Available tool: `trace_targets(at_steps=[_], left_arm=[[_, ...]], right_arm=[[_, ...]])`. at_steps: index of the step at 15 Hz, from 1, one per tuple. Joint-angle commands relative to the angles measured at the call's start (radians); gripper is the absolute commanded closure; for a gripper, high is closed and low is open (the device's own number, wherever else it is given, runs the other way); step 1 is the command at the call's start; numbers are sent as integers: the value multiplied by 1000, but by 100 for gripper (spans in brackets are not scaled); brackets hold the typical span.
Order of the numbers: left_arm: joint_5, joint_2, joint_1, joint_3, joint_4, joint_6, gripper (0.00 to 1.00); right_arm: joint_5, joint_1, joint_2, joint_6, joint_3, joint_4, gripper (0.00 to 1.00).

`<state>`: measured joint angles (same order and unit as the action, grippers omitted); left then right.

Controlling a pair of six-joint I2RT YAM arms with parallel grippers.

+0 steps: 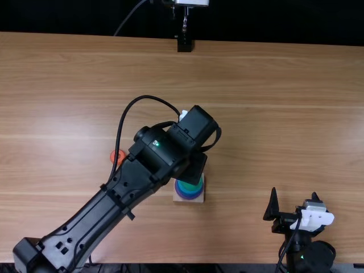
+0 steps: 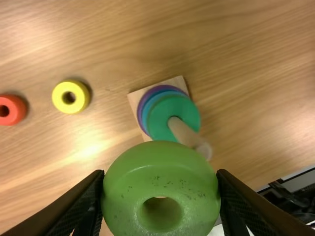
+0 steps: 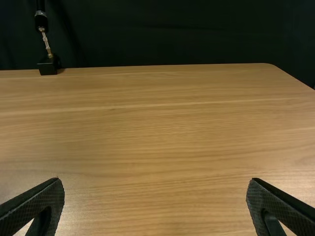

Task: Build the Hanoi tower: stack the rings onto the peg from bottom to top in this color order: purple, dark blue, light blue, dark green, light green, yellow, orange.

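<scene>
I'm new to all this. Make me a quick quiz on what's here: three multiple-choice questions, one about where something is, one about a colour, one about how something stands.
1. Where is the thick, round light green ring?
A) Lying on the table
B) Held in the left gripper
C) Around the yellow ring

2. What colour is the uppermost ring on the pale round peg?
A) Dark green
B) Orange
C) Purple

3. How do the right gripper's flat black fingers stand?
A) Pressed together
B) Closed on a ring
C) Wide apart

Key:
1 B: one finger shows on each side of it.
2 A: no other ring sits above it there.
3 C: a broad gap separates their tips.
</scene>
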<state>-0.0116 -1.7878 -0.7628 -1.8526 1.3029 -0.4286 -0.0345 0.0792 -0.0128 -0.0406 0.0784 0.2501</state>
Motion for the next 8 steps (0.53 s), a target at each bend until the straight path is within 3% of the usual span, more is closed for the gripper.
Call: trace_targets(at_steps=[1,8], left_arm=[[4,-36,-13,-34,-2,-28,100],[4,-71,-35,-85,-9,-30,100]], right_arm=[[-15,10,13,0,-62,64,0],[-17,10,13,0,-62,66,0]])
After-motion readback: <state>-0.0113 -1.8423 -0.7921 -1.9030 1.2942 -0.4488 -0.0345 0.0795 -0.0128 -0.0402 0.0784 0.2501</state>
